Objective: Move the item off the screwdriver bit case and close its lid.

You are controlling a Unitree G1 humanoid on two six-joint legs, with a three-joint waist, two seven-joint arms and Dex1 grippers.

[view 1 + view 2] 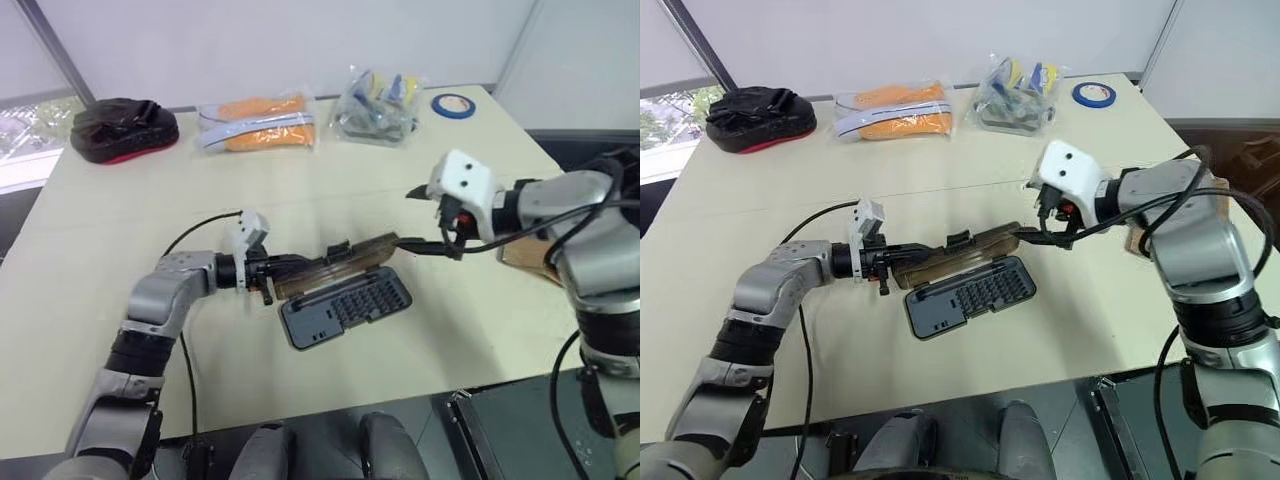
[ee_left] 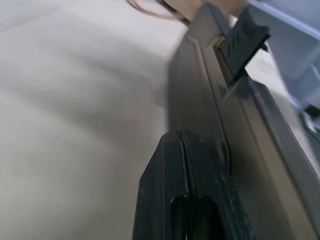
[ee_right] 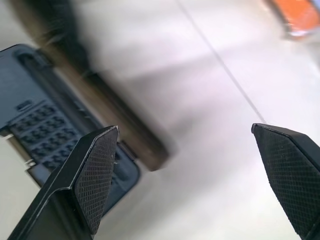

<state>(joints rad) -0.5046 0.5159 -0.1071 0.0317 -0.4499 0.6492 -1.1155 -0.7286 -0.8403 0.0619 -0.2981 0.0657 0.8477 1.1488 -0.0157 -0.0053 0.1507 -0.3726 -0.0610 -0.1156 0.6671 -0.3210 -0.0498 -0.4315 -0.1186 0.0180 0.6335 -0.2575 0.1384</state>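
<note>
The screwdriver bit case lies open in the middle of the table, its dark grey tray showing rows of bits. Its smoky-brown lid stands half raised along the tray's far edge. My left gripper is at the lid's left end, fingers shut together and lying against the lid. My right gripper hovers just past the lid's right end, wide open and holding nothing, with both fingertips apart. The item, a brown paper bag, lies on the table to the right, mostly hidden behind my right forearm.
Along the far side of the table sit a black-and-red pouch, clear bags of orange things, a clear bag of blue and yellow items and a blue tape roll.
</note>
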